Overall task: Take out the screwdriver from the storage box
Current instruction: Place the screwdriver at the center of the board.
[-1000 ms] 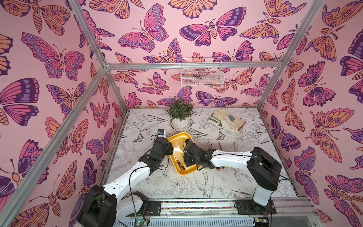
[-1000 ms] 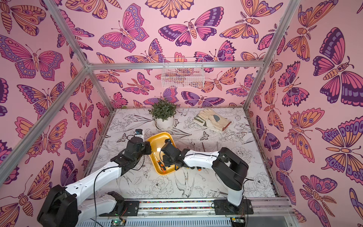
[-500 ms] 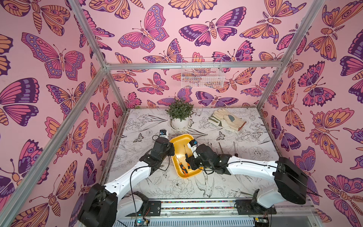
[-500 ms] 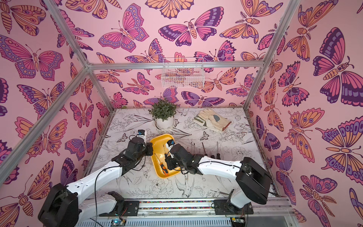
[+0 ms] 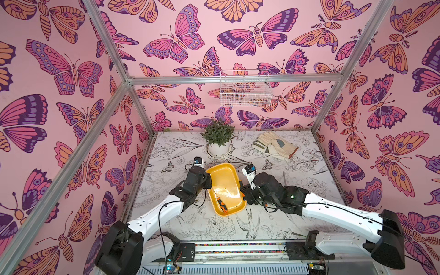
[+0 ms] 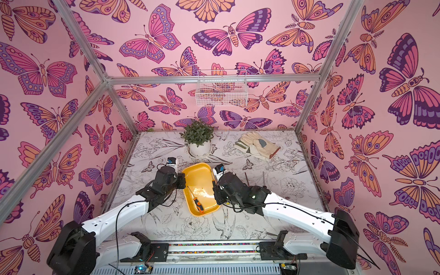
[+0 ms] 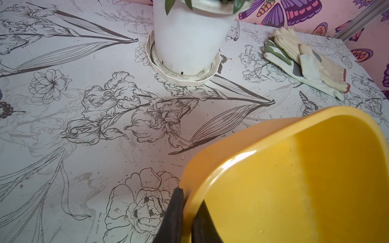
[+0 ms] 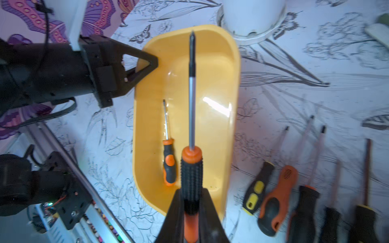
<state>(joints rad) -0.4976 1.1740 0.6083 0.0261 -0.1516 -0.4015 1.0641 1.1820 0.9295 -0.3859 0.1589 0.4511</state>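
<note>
The yellow storage box lies mid-table. My left gripper is shut on its left rim, one finger inside and one outside. Over the box's right side, my right gripper is shut on the black and orange handle of a large screwdriver. Its shaft points out over the box. A small orange and black screwdriver lies on the box floor near the front end.
Several screwdrivers lie in a row on the table right of the box, under my right arm. A potted plant stands just behind the box. Work gloves lie at the back right. A white wire basket hangs on the back wall.
My right gripper has risen out of the box and drawn back to the right with the large screwdriver in it. The left gripper has stayed clamped on the rim.
</note>
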